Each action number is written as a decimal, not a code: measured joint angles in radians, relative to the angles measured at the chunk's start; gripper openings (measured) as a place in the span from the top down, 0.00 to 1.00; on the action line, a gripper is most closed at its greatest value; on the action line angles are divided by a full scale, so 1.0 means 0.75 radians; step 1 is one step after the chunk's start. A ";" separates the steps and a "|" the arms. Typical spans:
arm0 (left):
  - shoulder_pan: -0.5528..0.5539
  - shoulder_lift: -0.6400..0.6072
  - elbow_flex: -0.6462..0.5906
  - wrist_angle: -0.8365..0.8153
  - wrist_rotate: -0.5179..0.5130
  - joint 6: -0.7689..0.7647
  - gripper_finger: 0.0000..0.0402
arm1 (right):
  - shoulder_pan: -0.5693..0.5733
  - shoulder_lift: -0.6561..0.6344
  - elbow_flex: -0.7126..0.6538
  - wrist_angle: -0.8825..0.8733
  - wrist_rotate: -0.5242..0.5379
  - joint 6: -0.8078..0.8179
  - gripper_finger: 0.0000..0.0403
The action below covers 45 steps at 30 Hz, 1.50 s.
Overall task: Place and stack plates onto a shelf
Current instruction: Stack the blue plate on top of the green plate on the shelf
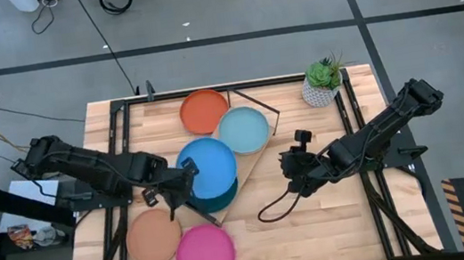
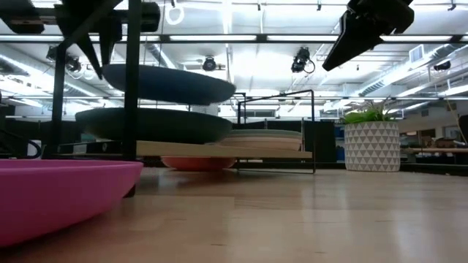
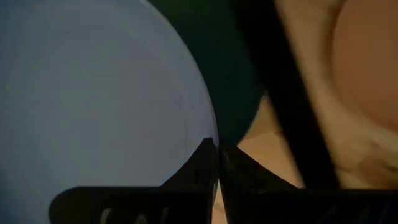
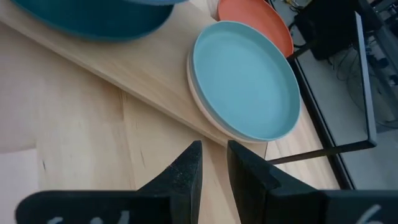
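Observation:
My left gripper (image 1: 181, 178) is shut on the blue plate (image 1: 208, 165), which hangs over the dark teal plate (image 1: 221, 198). The dark teal plate (image 2: 153, 124) rests on the shelf board (image 2: 219, 151). Farther along the board (image 4: 143, 74), the light teal plate (image 1: 243, 130) tops a short stack of pale plates (image 4: 198, 102). The orange plate (image 1: 203, 111) lies on the table beyond the shelf. The tan plate (image 1: 154, 237) and the pink plate (image 1: 205, 256) lie at the table's near edge. My right gripper (image 1: 295, 174), part open and holding nothing, hovers right of the shelf. My left gripper pinches the blue plate's rim (image 3: 208, 134) on the plate's left side between its two fingers (image 3: 199, 168), coming nearly straight down from above. The plate (image 2: 168, 82) is lifted clear above the dark teal plate, close to level, tilted slightly.
A potted plant (image 1: 323, 82) stands at the far right corner. A black cable (image 1: 271, 209) loops in the air from my right arm. The shelf's black wire frames (image 1: 255, 100) (image 2: 131, 95) stand at the board's ends. Bare wood lies near right.

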 joint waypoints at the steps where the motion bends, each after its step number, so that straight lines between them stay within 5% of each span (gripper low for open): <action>1: 0.010 0.000 0.000 0.006 -0.009 0.018 0.96 | 0.000 0.000 0.000 0.005 0.000 0.000 0.80; 8: 0.076 0.000 0.000 0.038 0.061 0.239 0.97 | 0.000 0.000 0.000 0.005 0.002 -0.012 0.80; 16: 0.215 0.000 0.000 0.079 0.260 0.257 0.97 | -0.037 0.001 -0.001 0.036 0.019 -0.122 0.80; 20: 0.260 0.000 0.000 0.113 0.350 0.314 0.97 | -0.097 0.001 -0.079 0.263 -0.014 -0.464 0.80; 28: 0.298 0.000 0.000 0.134 0.354 0.352 0.97 | -0.196 0.003 -0.176 0.789 -0.323 -1.286 0.72; 31: 0.300 0.000 0.000 0.153 0.354 0.352 0.97 | -0.249 0.003 -0.175 0.847 -0.460 -1.417 0.69; 45: 0.300 0.000 0.000 0.261 0.353 0.348 0.96 | -0.327 0.040 -0.120 0.851 -0.547 -1.691 0.68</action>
